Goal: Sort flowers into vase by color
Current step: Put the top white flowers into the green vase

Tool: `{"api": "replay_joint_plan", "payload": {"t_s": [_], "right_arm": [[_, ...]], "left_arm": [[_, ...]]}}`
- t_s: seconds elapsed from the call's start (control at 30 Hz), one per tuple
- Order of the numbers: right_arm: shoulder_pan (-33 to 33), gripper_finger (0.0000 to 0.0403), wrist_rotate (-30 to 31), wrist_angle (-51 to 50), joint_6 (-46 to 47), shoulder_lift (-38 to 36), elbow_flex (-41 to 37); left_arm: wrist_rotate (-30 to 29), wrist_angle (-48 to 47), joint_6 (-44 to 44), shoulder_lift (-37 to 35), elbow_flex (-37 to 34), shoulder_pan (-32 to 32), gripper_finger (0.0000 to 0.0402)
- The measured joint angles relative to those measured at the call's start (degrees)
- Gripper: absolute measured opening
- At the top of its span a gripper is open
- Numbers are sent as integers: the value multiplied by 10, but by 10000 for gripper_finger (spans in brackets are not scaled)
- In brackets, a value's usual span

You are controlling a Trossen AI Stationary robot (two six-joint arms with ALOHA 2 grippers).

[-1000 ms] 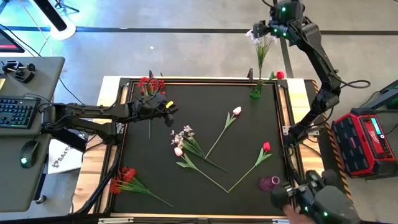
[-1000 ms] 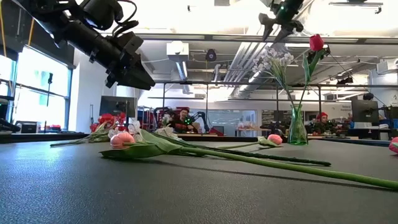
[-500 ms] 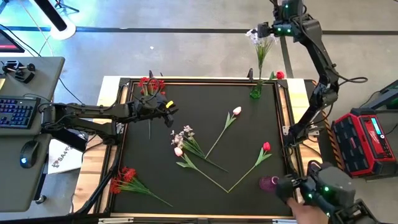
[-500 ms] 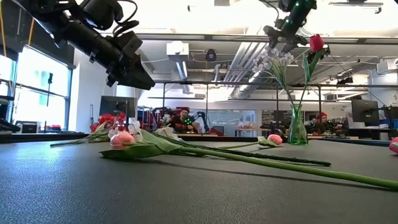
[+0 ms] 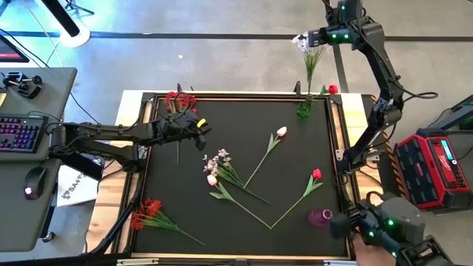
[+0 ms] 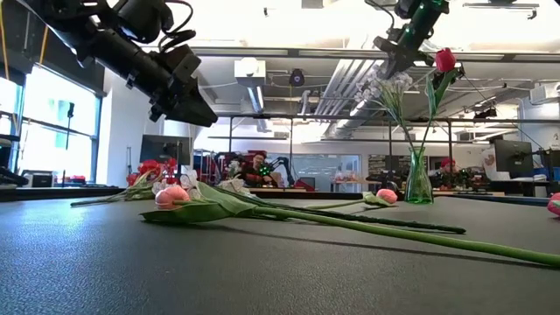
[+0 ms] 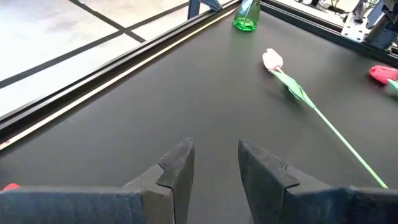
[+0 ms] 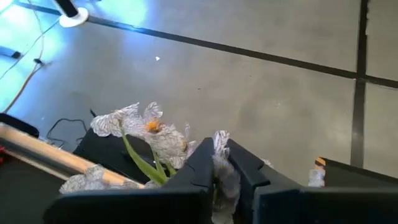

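A green glass vase (image 5: 304,110) stands at the mat's far right corner. It holds a white sprig (image 6: 387,85) and a red tulip (image 6: 445,59). My right gripper (image 5: 298,39) is high above the vase, shut on the sprig's top. My left gripper (image 5: 203,127) hovers open over the mat's far left, with nothing between its fingers (image 7: 180,165). Flat on the mat lie a pink tulip (image 5: 281,131), a white-lavender sprig (image 5: 219,158), a second pink tulip (image 5: 212,179), a red tulip (image 5: 316,174) and two red bunches (image 5: 148,211), (image 5: 178,100). My right gripper pinches one white blossom at the sprig's top (image 8: 218,148) between its two fingers. The fingers slant down at it from the table's right. The sprig stands upright below them, with its stem in the vase.
A small purple glass object (image 5: 320,216) sits near the mat's near right corner. A metal frame (image 5: 240,94) borders the black mat. Another device with green lights (image 5: 390,227) is beyond the near right corner. A desk with a keyboard (image 5: 18,133) stands to the left.
My right gripper has come down a little and toward the table's right onto the white sprig's blossoms. Its fingers stood wide apart a second ago and have now shut on a blossom. The sprig stays standing in the vase.
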Motion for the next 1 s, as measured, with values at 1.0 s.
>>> {"api": "replay_joint_plan", "payload": {"t_s": [1.0], "right_arm": [[54, 56, -3, -302, -25, -23, 97]], "left_arm": [[0, 5, -24, 0, 0, 2, 113]]}}
